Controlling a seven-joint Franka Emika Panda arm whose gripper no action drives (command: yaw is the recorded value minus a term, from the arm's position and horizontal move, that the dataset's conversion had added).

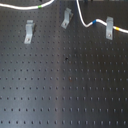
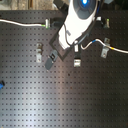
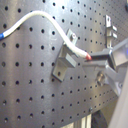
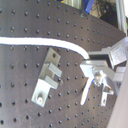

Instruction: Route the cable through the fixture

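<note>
Surface: black perforated board [image 1: 65, 85], holes in a regular grid — bare over its near half.
Fixtures: three grey metal clips [image 1: 29, 32] along the far edge.
Cable: white cable [image 3: 42, 17] runs along the far edge, touching a clip.
Gripper: gripper [image 3: 92, 58] fingers pinch the cable mid-length, by a red mark — closed.

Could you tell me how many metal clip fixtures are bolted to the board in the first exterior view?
3, all near the top: one clip at the first exterior view's left, one in the middle, one at the right with the cable reaching it. None seem hidden.
</note>
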